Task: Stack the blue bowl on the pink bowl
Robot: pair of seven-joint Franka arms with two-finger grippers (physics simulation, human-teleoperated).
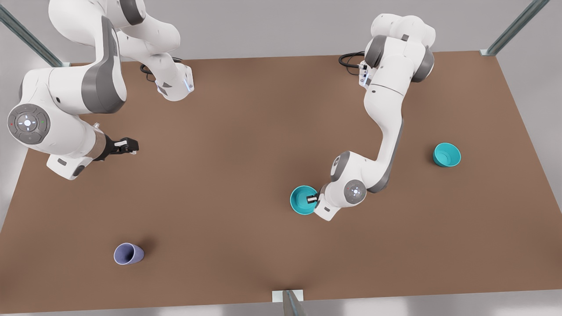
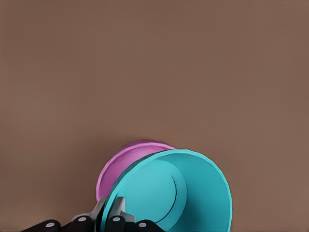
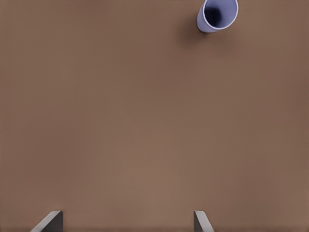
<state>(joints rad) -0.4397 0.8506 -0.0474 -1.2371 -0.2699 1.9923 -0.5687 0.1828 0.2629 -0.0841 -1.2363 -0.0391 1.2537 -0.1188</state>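
Going across the front view from its left: right pincer (image 1: 134,145) hangs above the bare brown counter (image 1: 246,145) at that left side, arm waiting, nothing between the fingers. The right wrist view shows its two fingertips (image 3: 48,222) set wide apart over bare counter, with the lavender cup (image 3: 217,14) farther off. In the front view the lavender cup (image 1: 128,253) stands upright near the counter's near edge, well apart from both arms.

Right of centre: left pincer (image 1: 312,199) reaches into the blue bowl (image 1: 304,200). In the left wrist view its fingers (image 2: 116,212) are clamped on the blue bowl (image 2: 193,188) rim, one finger inside the wall and one outside. Bowl is tilted, opening turned toward the camera. The pink bowl (image 2: 123,162) sits right behind and under it, with the blue one overlapping most of it; whether the two touch is not clear. In the front view the pink bowl is hidden under the blue bowl and the arm.

Far right: a second teal bowl (image 1: 447,154) stands upright on the counter, well apart from everything else
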